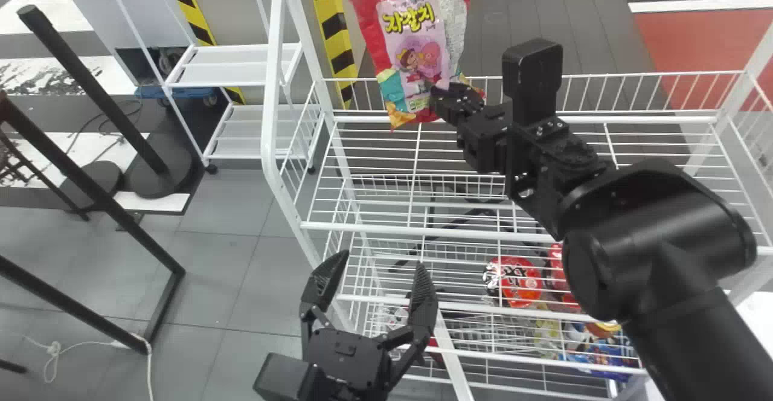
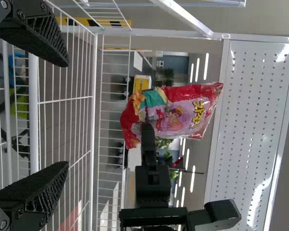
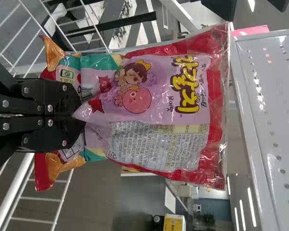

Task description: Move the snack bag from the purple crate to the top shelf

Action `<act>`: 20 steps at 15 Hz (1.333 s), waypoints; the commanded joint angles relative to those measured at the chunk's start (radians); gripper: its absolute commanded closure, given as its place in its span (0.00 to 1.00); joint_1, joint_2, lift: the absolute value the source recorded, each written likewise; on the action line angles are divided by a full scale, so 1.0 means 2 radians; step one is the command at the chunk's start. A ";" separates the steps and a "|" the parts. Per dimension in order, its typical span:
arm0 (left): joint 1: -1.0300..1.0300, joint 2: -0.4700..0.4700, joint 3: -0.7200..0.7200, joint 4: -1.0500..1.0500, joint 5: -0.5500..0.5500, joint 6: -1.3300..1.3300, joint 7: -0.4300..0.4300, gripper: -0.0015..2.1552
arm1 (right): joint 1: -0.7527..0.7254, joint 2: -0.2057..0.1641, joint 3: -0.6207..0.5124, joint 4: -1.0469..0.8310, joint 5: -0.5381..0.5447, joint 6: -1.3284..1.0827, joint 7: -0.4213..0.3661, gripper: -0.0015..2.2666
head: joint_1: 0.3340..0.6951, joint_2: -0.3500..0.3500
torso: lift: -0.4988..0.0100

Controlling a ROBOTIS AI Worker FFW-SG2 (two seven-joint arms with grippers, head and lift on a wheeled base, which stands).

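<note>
I have the snack bag (image 1: 423, 44) upright and slightly tilted, pinched low down in the jaws of my right gripper (image 1: 436, 98), above the far left part of the white wire shelf (image 1: 392, 229). It's plump and shiny, red at the top, with a lilac panel carrying yellow lettering and cartoon characters, and teal and orange patches lower down; the film creases where it's gripped.

- Over the upper wire shelf's front rail (image 1: 423, 231), room is open between the left front post (image 1: 272, 99) and the right arm (image 1: 652, 238).
- That arm blocks the shelf's right part.
- A wire railing (image 1: 604, 75) bars the back.
- Beyond the snack bag's (image 1: 423, 44) top edge, a perforated panel (image 2: 260, 96) limits clearance.
</note>
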State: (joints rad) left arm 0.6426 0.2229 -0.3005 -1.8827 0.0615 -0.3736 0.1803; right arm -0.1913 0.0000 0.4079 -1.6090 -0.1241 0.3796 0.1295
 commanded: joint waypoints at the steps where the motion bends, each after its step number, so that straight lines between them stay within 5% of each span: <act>1: -0.005 -0.002 -0.003 0.006 0.001 -0.004 0.000 0.04 | 0.016 0.000 0.012 0.005 -0.014 -0.038 -0.018 0.74 | 1.00 0.78 | 0.98; 12: 0.011 0.004 -0.003 0.019 0.001 -0.070 0.004 0.04 | 0.034 0.000 0.074 0.152 -0.032 -0.336 -0.109 0.74 | 1.00 0.82 | 0.98; 20: 0.011 0.006 -0.002 0.030 0.002 -0.087 0.004 0.04 | -0.013 0.000 0.052 0.228 -0.026 -0.347 -0.139 0.74 | 1.00 0.77 | 0.98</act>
State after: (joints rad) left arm 0.6676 0.2351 -0.3038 -1.8250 0.0648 -0.5450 0.1887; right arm -0.2040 0.0000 0.5190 -1.1699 -0.1723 -0.3144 -0.1478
